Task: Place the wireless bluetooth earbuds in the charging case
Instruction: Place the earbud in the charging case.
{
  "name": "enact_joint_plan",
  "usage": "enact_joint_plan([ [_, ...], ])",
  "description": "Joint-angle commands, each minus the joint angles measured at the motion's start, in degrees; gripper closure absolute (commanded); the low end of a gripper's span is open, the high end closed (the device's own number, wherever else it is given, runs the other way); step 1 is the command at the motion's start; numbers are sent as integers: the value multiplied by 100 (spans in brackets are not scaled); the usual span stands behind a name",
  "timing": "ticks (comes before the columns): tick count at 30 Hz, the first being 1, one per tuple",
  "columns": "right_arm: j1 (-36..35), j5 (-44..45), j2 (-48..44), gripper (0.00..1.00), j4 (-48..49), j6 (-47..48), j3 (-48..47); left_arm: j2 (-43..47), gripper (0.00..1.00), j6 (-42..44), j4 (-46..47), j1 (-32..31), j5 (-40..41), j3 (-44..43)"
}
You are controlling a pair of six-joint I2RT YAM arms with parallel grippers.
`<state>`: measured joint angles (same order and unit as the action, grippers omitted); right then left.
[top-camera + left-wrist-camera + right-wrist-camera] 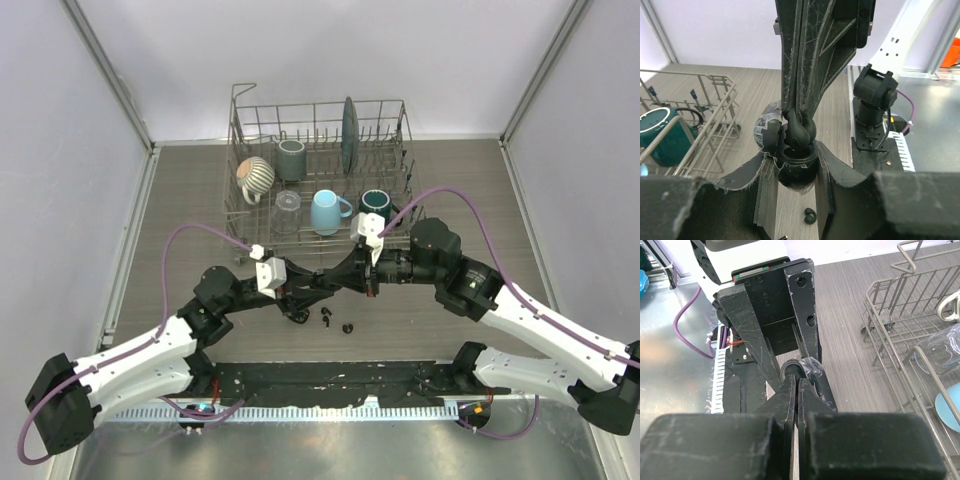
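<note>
The left pincer [796, 176] is closed partway around the charging case [796, 169], one finger pressed to each side of the small black oval body, which is held clear of the table [470, 200]. The case is open, its lid [765, 131] swung back on the side toward the dish rack [240, 150], and dark wells show in its upper face. The right pincer [796, 386] meets it head-on from the opposite side, its two fingers [788, 395] drawn together until only a thin slit remains between them. From the left wrist camera, those fingers come down from above and grip an earbud [800, 130] at their very tips, a rounded glossy black piece that rests against the open top of the case, directly between the left pincer's fingers. Whether it is fully seated in its well cannot be told. In the top view both pincers join near the middle of the table, just in front of the rack. Loose earbuds [347, 327] lie on the table below and slightly nearer the arm bases than the two pincers, apart from the case; one of them shows under the left pincer in its own camera.
</note>
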<state>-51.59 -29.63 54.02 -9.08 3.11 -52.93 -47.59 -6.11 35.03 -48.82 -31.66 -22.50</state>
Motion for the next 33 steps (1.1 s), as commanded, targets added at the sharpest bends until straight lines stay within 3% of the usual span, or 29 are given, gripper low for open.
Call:
enact_joint_plan([
  [1,-140,45,38,99,188,215,-104,-13,100,-162,540,30,-209,-272],
  [16,-571,967,91,99,-402,787,-139,136,100,-285,786,21,-200,-281],
  [27,-633,880,214,99,-665,805,-244,329,100,-206,891,21,81,-176],
  [33,-677,985,320,83,-876,752,-350,479,100,-154,1050,21,441,-44],
])
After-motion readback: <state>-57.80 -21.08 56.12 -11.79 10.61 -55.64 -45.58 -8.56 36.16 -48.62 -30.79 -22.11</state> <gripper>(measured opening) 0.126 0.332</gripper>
